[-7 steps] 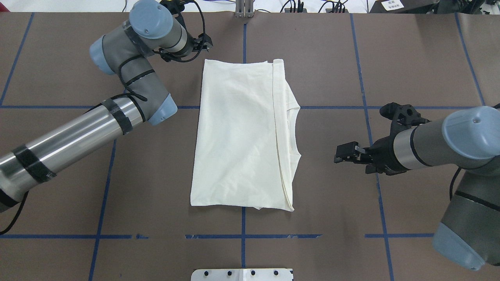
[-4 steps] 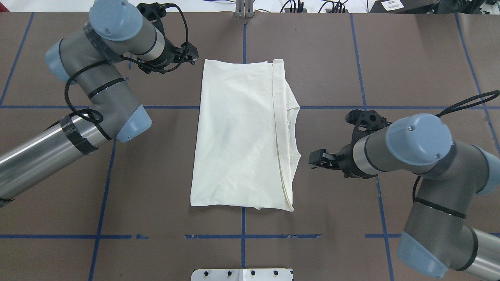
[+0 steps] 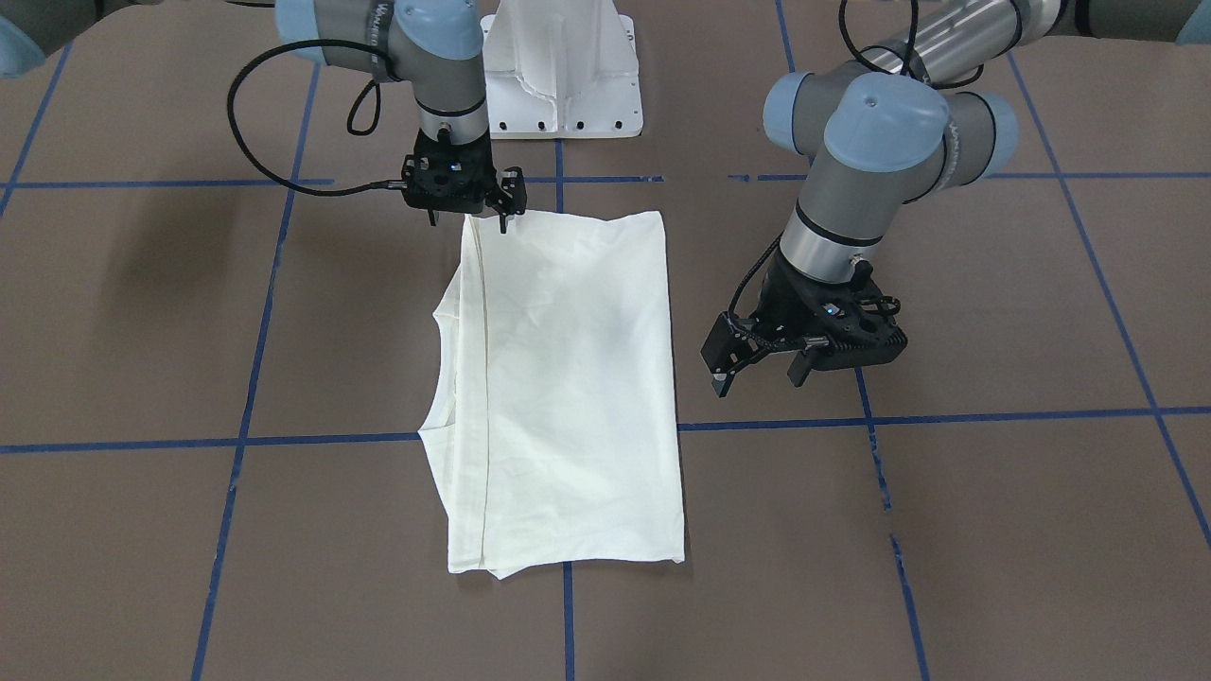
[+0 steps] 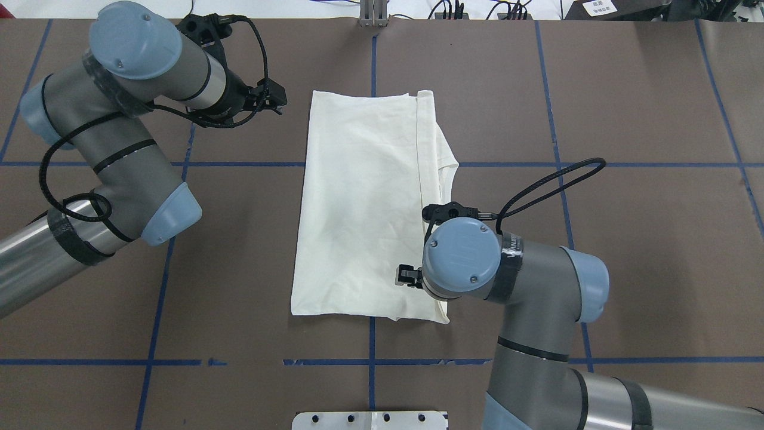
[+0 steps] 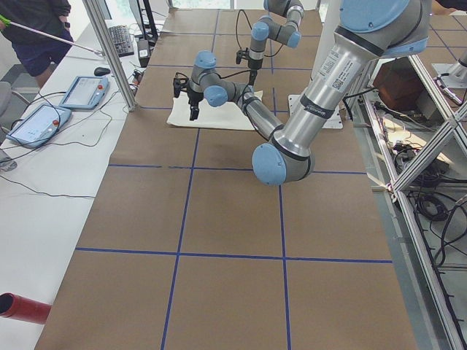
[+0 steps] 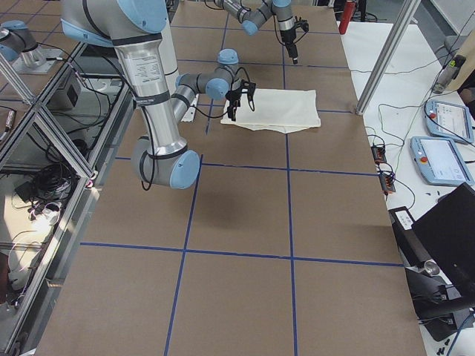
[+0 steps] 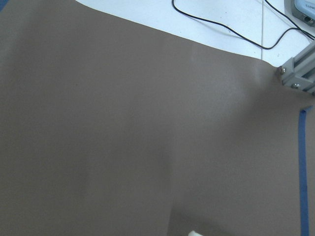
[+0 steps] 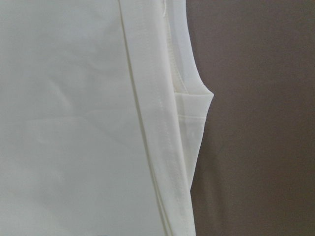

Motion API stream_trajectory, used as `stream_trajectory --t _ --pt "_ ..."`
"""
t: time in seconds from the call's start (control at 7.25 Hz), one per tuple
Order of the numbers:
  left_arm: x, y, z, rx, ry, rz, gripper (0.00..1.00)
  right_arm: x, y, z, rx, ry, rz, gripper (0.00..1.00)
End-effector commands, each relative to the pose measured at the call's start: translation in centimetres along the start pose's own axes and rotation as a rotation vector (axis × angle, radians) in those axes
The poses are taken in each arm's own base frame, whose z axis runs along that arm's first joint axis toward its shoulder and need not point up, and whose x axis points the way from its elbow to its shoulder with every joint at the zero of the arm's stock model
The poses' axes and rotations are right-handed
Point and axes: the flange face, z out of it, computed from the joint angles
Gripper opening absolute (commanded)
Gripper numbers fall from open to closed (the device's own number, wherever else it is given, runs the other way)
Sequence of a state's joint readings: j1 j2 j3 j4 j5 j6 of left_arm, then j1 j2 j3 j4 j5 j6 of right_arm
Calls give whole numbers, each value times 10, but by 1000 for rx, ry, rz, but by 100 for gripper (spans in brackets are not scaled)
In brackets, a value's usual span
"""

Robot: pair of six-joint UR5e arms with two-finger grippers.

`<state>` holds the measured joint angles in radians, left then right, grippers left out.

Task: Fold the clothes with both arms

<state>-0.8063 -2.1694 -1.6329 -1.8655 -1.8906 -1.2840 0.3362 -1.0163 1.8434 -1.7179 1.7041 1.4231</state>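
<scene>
The clothes are one cream shirt (image 4: pixel 364 203), folded into a long plain rectangle in the middle of the table, with a hem strip and the neckline showing along its right side (image 8: pixel 162 147). My right gripper (image 3: pixel 468 219) hangs open over the shirt's (image 3: pixel 558 378) corner nearest the robot, one finger right at the cloth edge. From overhead the right wrist hides most of that gripper. My left gripper (image 3: pixel 757 371) is open and empty, off the cloth. In the overhead view the left gripper (image 4: pixel 274 100) sits left of the shirt's far left corner.
The white base plate (image 3: pixel 558 85) stands at the robot's edge of the brown mat. A metal post (image 4: pixel 373 15) rises at the far edge. Tablets (image 5: pixel 80 91) and a person (image 5: pixel 36 29) are beyond the far side, and a red cylinder (image 5: pixel 22 308) lies off the mat.
The right arm swung in from the right and now stands over the shirt's near right corner. The left gripper drew back leftward, away from the shirt's far corner. The shirt has not moved.
</scene>
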Motion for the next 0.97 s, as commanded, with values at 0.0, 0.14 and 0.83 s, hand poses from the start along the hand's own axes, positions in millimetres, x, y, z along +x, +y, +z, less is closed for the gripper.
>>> stream_trajectory --t 0.0,0.14,0.83 --pt "0 3 0 -5 3 1 100 -4 4 26 -22 72 -61 100" --pt "2 8 3 -11 3 4 100 -1 5 28 -37 110 -93 100" --pt "2 14 4 -18 6 2 100 10 5 40 -82 163 -136 100"
